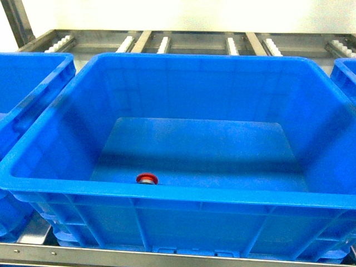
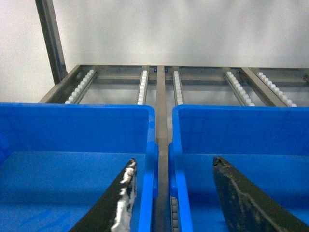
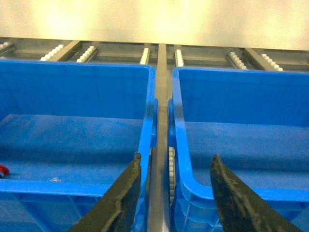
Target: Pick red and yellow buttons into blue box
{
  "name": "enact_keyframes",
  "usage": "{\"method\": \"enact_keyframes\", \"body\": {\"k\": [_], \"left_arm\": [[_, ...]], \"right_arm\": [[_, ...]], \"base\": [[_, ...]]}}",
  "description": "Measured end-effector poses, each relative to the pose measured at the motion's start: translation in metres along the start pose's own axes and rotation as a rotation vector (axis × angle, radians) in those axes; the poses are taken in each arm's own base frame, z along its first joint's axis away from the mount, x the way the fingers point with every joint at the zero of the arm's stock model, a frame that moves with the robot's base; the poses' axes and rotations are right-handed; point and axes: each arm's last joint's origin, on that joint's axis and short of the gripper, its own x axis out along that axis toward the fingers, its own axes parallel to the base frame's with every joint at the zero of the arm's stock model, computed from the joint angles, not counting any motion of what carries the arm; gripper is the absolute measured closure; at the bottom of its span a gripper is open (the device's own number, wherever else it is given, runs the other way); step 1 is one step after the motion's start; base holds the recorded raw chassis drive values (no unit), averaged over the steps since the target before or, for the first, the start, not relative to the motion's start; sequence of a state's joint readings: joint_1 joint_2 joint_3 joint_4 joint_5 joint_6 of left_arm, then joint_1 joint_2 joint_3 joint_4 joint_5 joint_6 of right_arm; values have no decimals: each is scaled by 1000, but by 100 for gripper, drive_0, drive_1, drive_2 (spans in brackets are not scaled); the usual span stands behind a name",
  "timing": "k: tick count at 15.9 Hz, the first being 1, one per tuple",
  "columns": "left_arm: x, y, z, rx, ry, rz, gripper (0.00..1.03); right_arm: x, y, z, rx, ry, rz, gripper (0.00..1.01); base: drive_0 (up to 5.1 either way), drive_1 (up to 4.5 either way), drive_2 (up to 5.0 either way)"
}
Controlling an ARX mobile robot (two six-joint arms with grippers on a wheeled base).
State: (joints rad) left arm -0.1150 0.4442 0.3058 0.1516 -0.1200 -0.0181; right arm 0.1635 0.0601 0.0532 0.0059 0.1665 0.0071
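One red button (image 1: 147, 179) is seen on the floor of the blue box (image 1: 183, 67), lying close against the near wall, left of the middle; only its red cap with a pale ring is shown in the head view, and the switch block under it cannot be made out. A sliver of red at the left edge of the right wrist view (image 3: 3, 170) is matched to the same button on that floor. The yellow button is not shown in any view.

The blue box is set on a metal roller rack (image 1: 167, 41), whose white rollers are seen behind it. It is flanked by a second blue crate (image 1: 28, 89) on the left and the corner of a third crate (image 1: 346, 75) on the right, each just beside it with a narrow gap.

The left gripper (image 2: 171, 193) is held above the metal rail between two crates, its dark fingers (image 2: 241, 198) spread apart with nothing between them. The right gripper (image 3: 174, 193) is likewise held over the gap between two crates, its jaws parted and holding nothing.

No brand, label or writing can be read on the crates, the rack or the grippers.
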Motion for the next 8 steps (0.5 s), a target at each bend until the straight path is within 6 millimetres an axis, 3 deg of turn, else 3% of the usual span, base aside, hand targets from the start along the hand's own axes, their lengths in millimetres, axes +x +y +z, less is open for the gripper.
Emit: {"method": "enact_keyframes", "body": {"k": [4, 8], "left_arm": [[-7, 13, -31, 2, 21, 3, 102], [-12, 12, -42, 8, 13, -6, 101]], "right_arm": [[0, -12, -11, -9, 3, -1, 100], [0, -11, -10, -7, -5, 3, 99]], "base": [[0, 0, 0], [0, 0, 0]]}}
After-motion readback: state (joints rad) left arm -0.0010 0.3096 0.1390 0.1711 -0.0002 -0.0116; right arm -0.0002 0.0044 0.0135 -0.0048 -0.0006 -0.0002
